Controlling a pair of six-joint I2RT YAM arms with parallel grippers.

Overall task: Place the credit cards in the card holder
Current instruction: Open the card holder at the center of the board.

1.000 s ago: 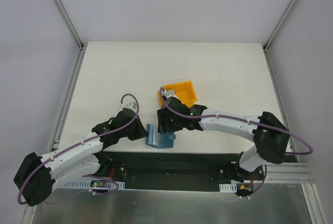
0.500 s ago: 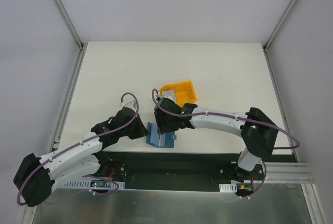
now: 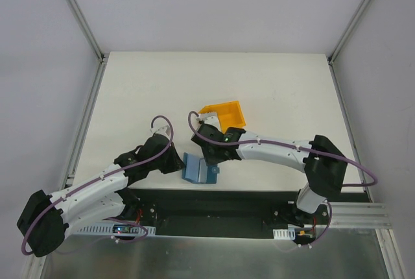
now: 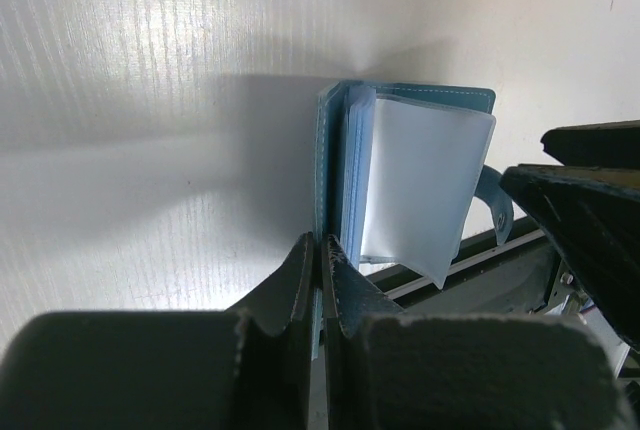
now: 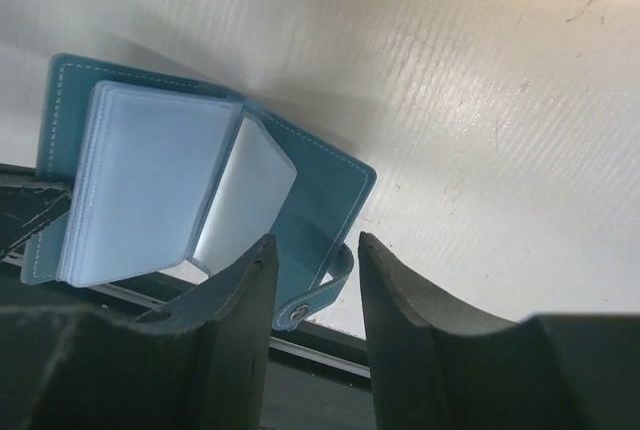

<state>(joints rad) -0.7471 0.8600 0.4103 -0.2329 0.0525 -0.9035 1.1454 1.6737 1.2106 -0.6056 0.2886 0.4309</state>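
Observation:
The card holder point(image 3: 198, 170) is a teal-blue wallet standing open near the table's front edge, its pale pocket leaves point(image 5: 150, 180) fanned out. My left gripper point(image 4: 322, 245) is shut on the edge of its left cover point(image 4: 330, 150). My right gripper point(image 5: 315, 240) hovers open over the right cover point(image 5: 320, 190). The snap tab point(image 5: 315, 300) lies between its fingers and nothing is clamped. A pale leaf point(image 4: 425, 185) stands out from the fan; I cannot tell whether it holds a card. The credit cards are out of view.
A yellow plastic bin point(image 3: 227, 113) sits just behind the right wrist, and its corner shows at the top of the right wrist view. The black base rail point(image 3: 214, 204) runs right beside the wallet, along the table's front edge.
The right arm has swung a little left and lower over the wallet, and its jaws have narrowed. The left gripper has kept its hold on the cover.

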